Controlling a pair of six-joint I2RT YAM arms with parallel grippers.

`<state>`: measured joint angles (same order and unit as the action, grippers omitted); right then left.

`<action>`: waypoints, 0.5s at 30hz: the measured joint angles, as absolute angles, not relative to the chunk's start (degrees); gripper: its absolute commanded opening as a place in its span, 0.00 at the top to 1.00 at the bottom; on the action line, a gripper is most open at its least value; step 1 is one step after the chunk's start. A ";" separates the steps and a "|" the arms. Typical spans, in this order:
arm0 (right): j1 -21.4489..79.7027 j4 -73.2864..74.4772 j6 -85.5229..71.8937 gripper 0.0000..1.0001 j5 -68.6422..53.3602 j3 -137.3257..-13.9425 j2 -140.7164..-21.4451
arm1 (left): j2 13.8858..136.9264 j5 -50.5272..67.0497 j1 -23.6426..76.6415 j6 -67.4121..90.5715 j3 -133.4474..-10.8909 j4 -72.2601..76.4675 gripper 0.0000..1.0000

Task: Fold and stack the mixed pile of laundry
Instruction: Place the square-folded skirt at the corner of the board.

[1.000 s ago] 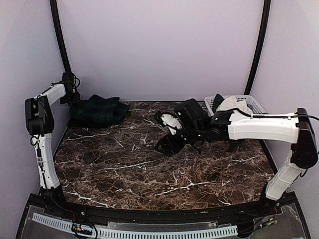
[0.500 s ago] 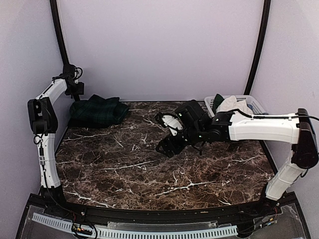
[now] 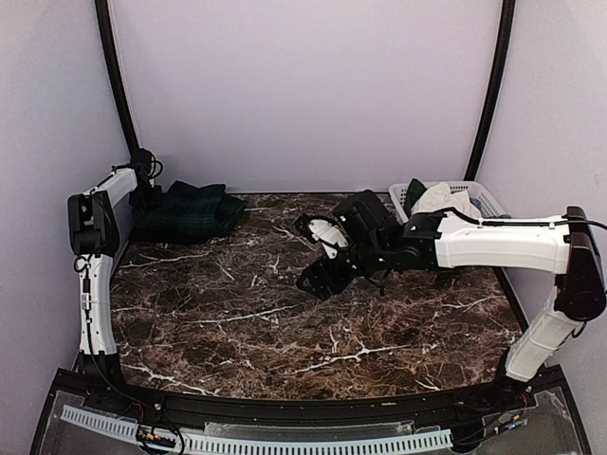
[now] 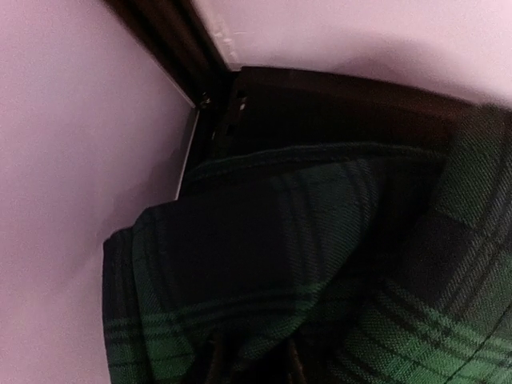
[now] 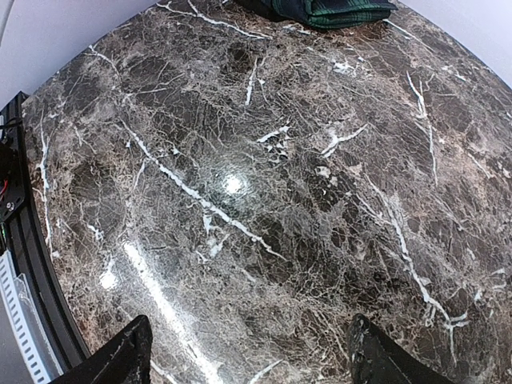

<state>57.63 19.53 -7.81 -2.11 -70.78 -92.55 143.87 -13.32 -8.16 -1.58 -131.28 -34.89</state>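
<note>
The green-and-navy tartan skirt lies folded in the table's far left corner, and its edge shows at the top of the right wrist view. My left gripper is pressed down at the skirt's left end. In the left wrist view the tartan cloth fills much of the frame and hides the fingers, so their state does not show. My right gripper hovers over the middle of the table, open and holding nothing. The rest of the laundry sits in the basket: a whitish garment and a dark green piece.
The white slatted basket stands at the far right corner, behind the right arm. A black frame post and the left wall close in beside the left gripper. The dark marble table fills the foreground.
The left arm has come down from beside the corner post onto the skirt's left end. The right arm has stayed almost still, its jaws open.
</note>
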 measured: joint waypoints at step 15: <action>57.63 19.75 -7.79 0.18 -2.07 -70.78 -92.55 | 137.25 -18.09 -11.16 4.27 -118.76 -33.04 0.69</action>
